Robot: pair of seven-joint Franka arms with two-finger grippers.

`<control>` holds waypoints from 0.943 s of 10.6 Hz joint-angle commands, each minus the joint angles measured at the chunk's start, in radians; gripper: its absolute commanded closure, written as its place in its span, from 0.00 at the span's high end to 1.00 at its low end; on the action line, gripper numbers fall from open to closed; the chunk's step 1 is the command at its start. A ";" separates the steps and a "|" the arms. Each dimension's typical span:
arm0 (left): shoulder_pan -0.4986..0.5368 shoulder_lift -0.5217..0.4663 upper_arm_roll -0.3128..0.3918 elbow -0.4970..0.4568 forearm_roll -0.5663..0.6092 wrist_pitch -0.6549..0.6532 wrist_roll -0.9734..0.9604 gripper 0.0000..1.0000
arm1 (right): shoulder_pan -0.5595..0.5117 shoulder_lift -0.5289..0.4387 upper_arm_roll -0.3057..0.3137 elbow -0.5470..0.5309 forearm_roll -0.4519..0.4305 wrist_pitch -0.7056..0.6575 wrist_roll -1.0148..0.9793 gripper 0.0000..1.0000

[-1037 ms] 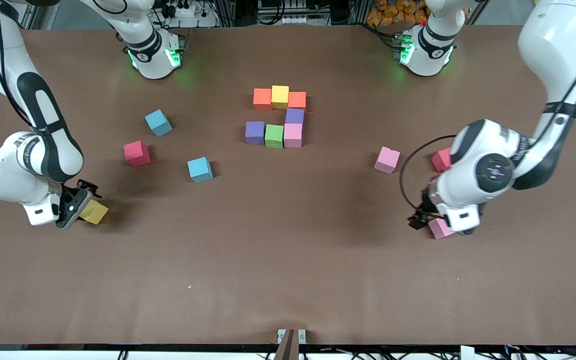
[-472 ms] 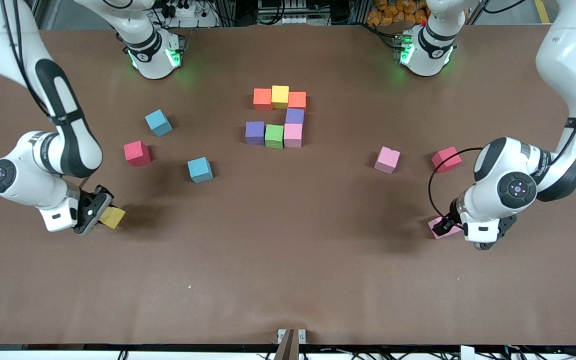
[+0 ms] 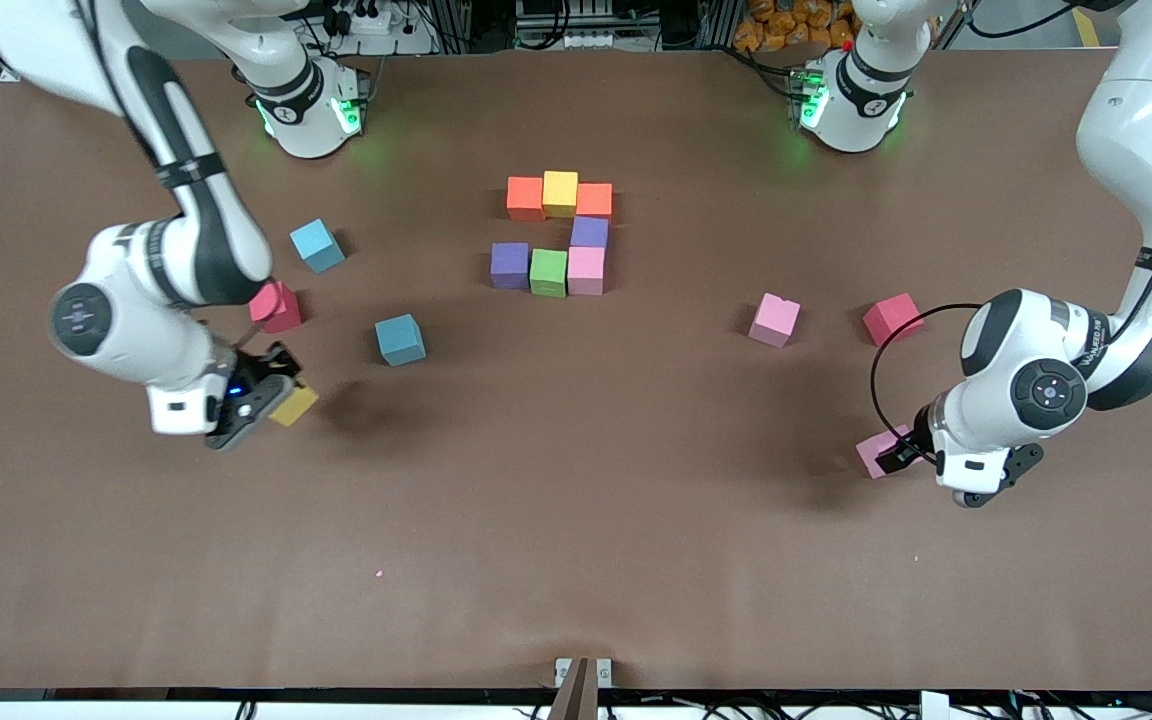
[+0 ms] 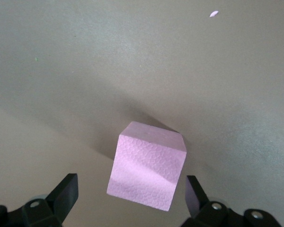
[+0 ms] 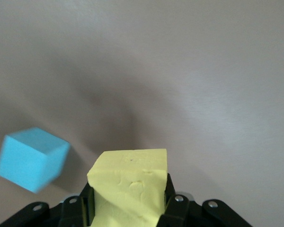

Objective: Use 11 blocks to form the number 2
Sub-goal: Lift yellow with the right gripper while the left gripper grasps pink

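Up over the brown surface (image 3: pixel 576 520), my right end effector (image 3: pixel 271 395) squeezes a yellow block (image 3: pixel 293 405). My left end effector (image 3: pixel 911 452) hovers spread wide above a pink block (image 3: pixel 876 452), not touching. At its ten o'clock, seven blocks (image 3: pixel 558 236) start the number 2.

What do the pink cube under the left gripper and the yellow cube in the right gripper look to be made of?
Pink cube: likely soft foam with a matte finish; its faces show a fine pebbled cell texture and no shine. Yellow cube: apparently the same matte foam; its face is dented and creased where the right gripper squeezes it. The left gripper stands open above the pink cube.
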 commanded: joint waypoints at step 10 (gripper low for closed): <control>-0.014 0.052 0.034 0.038 0.017 0.042 0.027 1.00 | 0.493 -0.029 0.001 -0.170 0.009 0.278 1.277 0.21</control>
